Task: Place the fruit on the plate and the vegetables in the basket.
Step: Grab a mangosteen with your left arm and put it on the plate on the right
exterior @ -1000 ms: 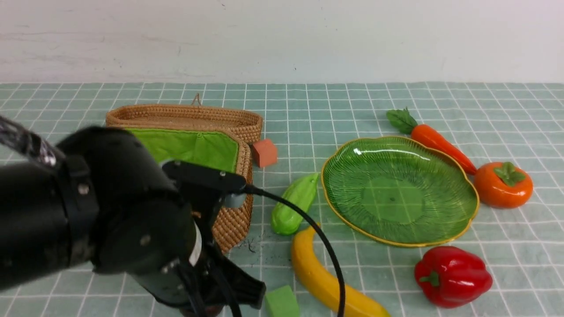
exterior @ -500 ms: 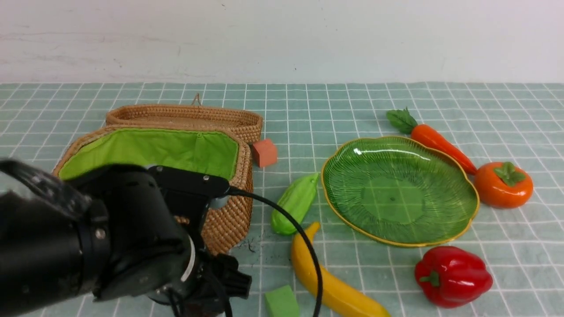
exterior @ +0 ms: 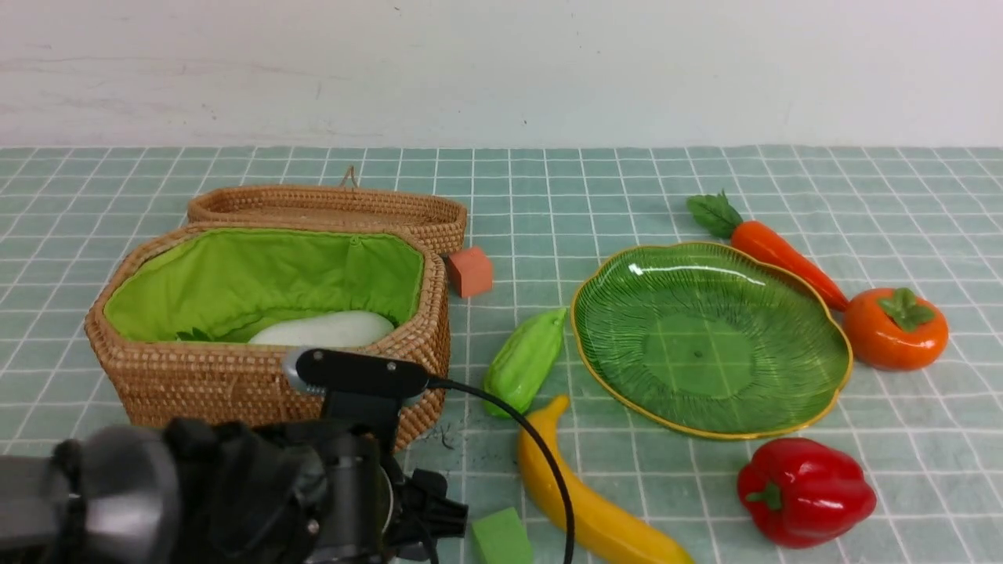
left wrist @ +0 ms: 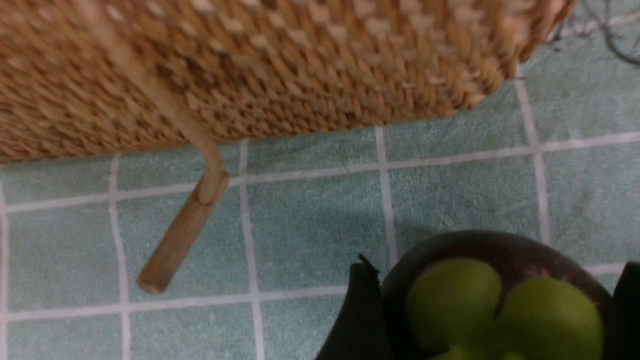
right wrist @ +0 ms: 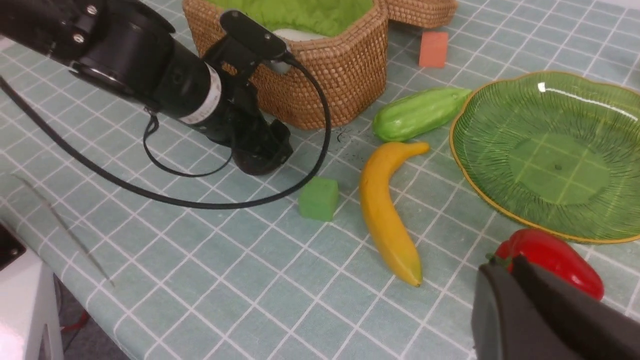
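One vegetable, the radish, lies in the basket at the front view's left. The plate is bare, with banana, persimmon, gourd, pepper and carrot lying loose. Left wrist view: the mangosteen sits lower right, between the spread, unclenched jaws of the left pincer. Right wrist view: right pincer clenched, empty.

The left arm reaches low, and the left gripper points down, jaws spread wide. The right gripper hovers, jaws pressed together.
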`<state>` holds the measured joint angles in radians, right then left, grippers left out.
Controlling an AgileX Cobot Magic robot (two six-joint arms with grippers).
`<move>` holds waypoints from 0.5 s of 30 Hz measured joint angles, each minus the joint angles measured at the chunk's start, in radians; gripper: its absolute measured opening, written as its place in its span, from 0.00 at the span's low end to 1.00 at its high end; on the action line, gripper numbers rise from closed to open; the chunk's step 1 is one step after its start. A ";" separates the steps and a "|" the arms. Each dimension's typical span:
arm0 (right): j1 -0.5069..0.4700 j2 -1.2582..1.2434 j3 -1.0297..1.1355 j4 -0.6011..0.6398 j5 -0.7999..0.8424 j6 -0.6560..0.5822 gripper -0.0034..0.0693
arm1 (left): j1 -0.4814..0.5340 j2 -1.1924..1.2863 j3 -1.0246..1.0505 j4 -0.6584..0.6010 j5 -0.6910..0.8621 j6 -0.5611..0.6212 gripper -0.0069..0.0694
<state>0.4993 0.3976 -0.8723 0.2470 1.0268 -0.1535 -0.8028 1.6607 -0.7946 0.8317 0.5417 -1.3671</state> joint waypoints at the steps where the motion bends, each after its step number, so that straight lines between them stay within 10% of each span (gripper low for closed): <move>1: 0.000 0.000 0.000 0.002 0.001 0.000 0.10 | 0.000 0.002 0.000 0.002 0.000 -0.005 0.84; 15: 0.000 0.001 -0.039 -0.070 0.000 0.141 0.10 | -0.136 -0.176 -0.105 -0.219 0.061 0.251 0.81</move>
<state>0.4993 0.3987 -0.9114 0.1774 1.0268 -0.0126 -0.9383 1.4848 -0.8998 0.6130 0.6027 -1.1156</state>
